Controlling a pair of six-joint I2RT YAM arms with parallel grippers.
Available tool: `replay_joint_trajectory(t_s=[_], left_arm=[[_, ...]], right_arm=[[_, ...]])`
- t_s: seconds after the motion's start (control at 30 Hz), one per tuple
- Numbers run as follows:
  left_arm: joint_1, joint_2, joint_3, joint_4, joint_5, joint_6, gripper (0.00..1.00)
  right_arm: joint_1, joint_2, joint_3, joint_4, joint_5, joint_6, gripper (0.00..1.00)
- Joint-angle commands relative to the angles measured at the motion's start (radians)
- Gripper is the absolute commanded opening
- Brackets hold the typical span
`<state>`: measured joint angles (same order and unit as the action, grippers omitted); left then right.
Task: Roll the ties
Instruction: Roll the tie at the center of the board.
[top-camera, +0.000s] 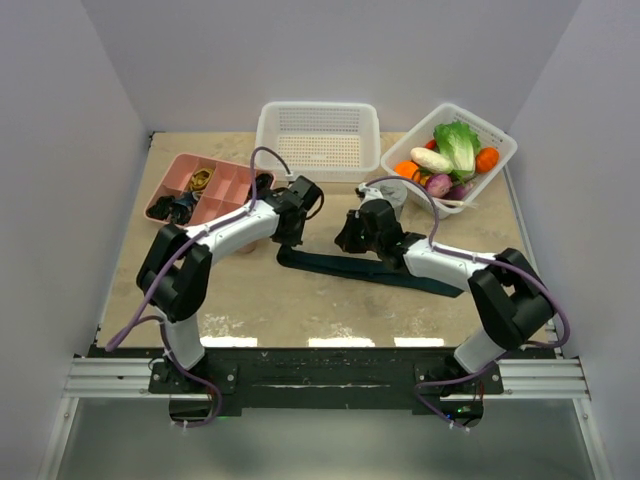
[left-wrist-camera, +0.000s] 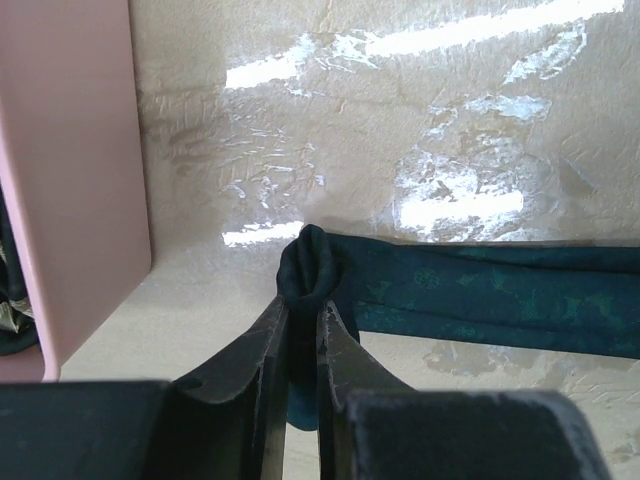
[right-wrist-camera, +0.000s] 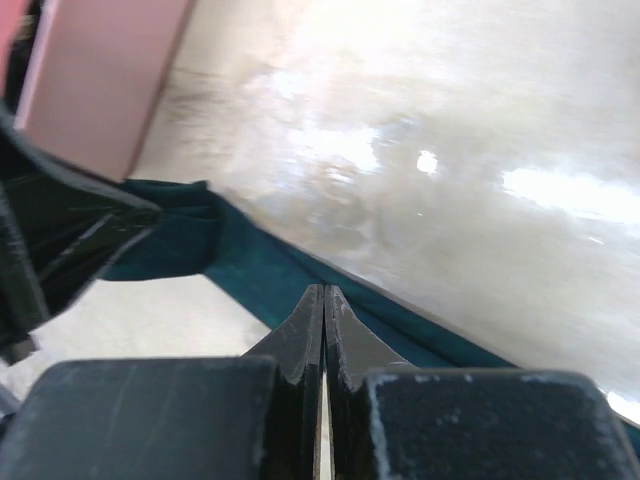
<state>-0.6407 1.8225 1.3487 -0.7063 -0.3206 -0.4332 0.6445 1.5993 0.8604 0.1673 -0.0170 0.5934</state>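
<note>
You're at the start of the roll. The tie (top-camera: 370, 270) lies flat on the table (top-camera: 250, 300), one end bunched just beside the pink tray (left-wrist-camera: 80, 180) and the rest running away from it. L gripper (left-wrist-camera: 305, 305) pinches that bunched end. R gripper (right-wrist-camera: 323, 292) is pressed together & empty, tips over the band farther from the tray. Next, prob: wind w/ L, R steadies the fabric.

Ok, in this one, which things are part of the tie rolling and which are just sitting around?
In the job:
- tie, one end curled into a small roll
- left gripper, pinching that roll
- right gripper, shut, tips at the tie's flat band

Lying about:
- pink divided tray
- empty white basket
- basket of vegetables
</note>
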Motion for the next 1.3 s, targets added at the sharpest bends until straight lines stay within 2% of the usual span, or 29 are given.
replay_joint_trajectory(t_s=[0.0,0.33,0.4,0.53,0.6,0.63,0.73,0.9,1.03,1.27], left_arm=[[-0.03,0.029,0.059,-0.027,-0.052,0.011,0.0],[-0.076,0.116,0.133,-0.055,-0.022,0.034,0.01],[-0.079,0.129,0.139,-0.05,-0.008,0.036,0.05],[-0.08,0.138,0.129,-0.006,0.058,0.028,0.22],[-0.08,0.133,0.113,0.022,0.087,0.011,0.26],[-0.08,0.13,0.106,0.056,0.125,0.007,0.33],[-0.08,0.124,0.084,0.112,0.205,-0.007,0.42],[-0.08,0.081,0.047,0.175,0.253,-0.033,0.47],[-0.068,0.021,0.018,0.189,0.224,-0.044,0.5],[0.016,-0.146,-0.092,0.257,0.241,-0.05,0.56]], right_arm=[[-0.019,-0.067,-0.018,-0.048,0.031,-0.04,0.0],[-0.031,-0.095,-0.047,-0.057,0.022,-0.041,0.0],[-0.029,-0.096,-0.049,-0.055,0.023,-0.043,0.0],[-0.031,-0.09,-0.054,-0.051,0.02,-0.044,0.0],[-0.031,-0.087,-0.055,-0.048,0.02,-0.047,0.0],[-0.031,-0.084,-0.057,-0.048,0.02,-0.046,0.0],[-0.029,-0.085,-0.066,-0.042,0.022,-0.049,0.0],[-0.031,-0.087,-0.066,-0.045,0.02,-0.059,0.0],[-0.031,-0.088,-0.057,-0.043,0.022,-0.078,0.0],[-0.019,-0.052,-0.005,-0.037,-0.083,-0.116,0.0]])
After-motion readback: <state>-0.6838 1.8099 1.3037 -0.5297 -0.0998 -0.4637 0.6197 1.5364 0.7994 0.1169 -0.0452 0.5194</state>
